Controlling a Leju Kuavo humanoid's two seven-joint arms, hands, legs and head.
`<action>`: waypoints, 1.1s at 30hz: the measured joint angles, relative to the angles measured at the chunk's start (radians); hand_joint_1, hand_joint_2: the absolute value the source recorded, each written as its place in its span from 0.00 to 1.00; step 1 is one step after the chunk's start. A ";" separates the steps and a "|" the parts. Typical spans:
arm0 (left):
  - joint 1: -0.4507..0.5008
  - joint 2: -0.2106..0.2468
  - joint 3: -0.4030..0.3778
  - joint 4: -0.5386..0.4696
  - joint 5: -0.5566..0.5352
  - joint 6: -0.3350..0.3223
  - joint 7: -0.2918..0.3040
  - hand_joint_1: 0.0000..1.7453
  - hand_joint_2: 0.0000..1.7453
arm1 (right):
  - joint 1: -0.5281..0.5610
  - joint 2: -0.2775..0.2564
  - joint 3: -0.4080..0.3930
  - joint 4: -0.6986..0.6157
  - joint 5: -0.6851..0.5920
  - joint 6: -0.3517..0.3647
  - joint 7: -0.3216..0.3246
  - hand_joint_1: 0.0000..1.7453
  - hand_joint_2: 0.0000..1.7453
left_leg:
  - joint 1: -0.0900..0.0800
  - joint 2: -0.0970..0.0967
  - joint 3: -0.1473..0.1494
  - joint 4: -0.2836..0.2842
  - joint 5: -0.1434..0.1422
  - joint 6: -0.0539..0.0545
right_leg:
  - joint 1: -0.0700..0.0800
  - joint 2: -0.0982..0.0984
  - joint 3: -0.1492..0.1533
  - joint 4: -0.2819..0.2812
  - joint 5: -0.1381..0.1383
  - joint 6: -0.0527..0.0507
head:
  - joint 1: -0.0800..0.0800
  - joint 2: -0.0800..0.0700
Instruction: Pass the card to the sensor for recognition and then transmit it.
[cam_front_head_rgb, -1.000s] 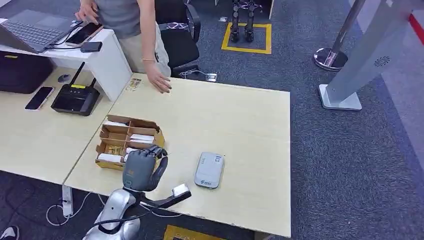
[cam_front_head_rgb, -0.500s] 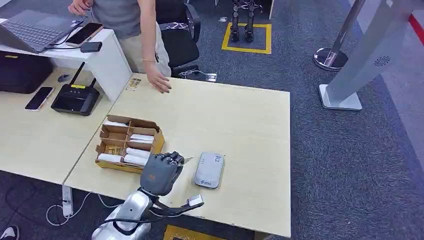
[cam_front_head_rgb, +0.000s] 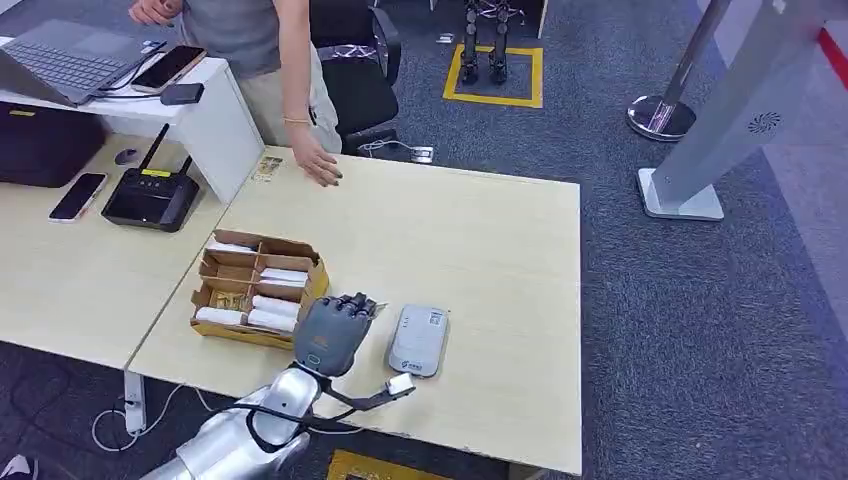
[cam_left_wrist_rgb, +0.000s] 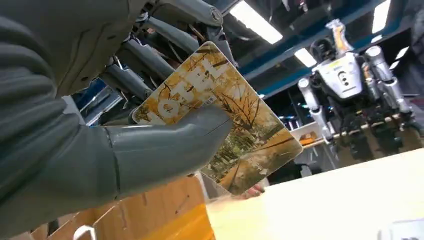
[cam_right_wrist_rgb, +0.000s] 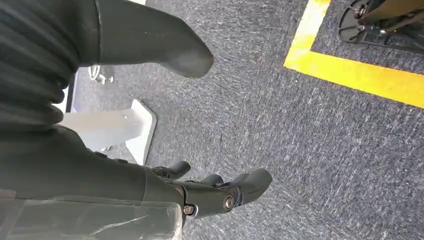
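Left hand is over the near part of the table, between the cardboard box and the grey sensor, just beside both. From the head view you see only the back of the hand, fingers curled forward; what it holds is hidden there.

The left wrist view settles it: the hand holds the card, thumb pressed across one face, dark fingers behind the other. The card is yellow-orange with an autumn tree print and large white letters, tilted, and off the table surface. That view also shows the box edge close beneath the hand, plus a white humanoid robot standing beyond the far side of the table.

The sensor lies flat on the table with nothing on it. The card is beside it, not over it as far as the head view shows.

The box has dividers, with white rolls in several compartments.

Right hand hangs over dark carpet beside a yellow floor line; its fingers are apart and hold nothing.

At the far table edge a person rests one hand on the tabletop. The adjoining desk on the left carries a black router and a phone; a laptop sits on the raised white shelf.
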 joint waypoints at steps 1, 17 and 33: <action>-0.015 0.004 -0.025 0.007 0.000 0.000 0.005 1.00 1.00 | -0.001 0.000 0.000 0.000 0.002 0.001 0.000 0.00 1.00 | 0.000 0.000 0.000 0.000 0.000 0.000 | 0.000 0.000 0.000 0.000 0.000 0.000 | 0.000 0.000; -0.099 0.008 -0.159 0.044 0.000 0.001 -0.012 1.00 1.00 | -0.012 0.000 0.000 0.000 0.014 0.005 0.006 0.00 1.00 | 0.000 0.000 0.000 0.000 0.000 0.000 | 0.000 0.000 0.000 0.000 0.000 0.000 | 0.000 0.000; -0.050 -0.055 -0.143 0.097 0.002 0.001 -0.173 1.00 1.00 | -0.012 0.002 0.000 -0.001 0.014 0.005 0.009 0.00 1.00 | 0.000 0.000 0.000 0.000 0.000 0.000 | 0.000 0.000 0.000 0.000 0.000 0.000 | -0.001 0.000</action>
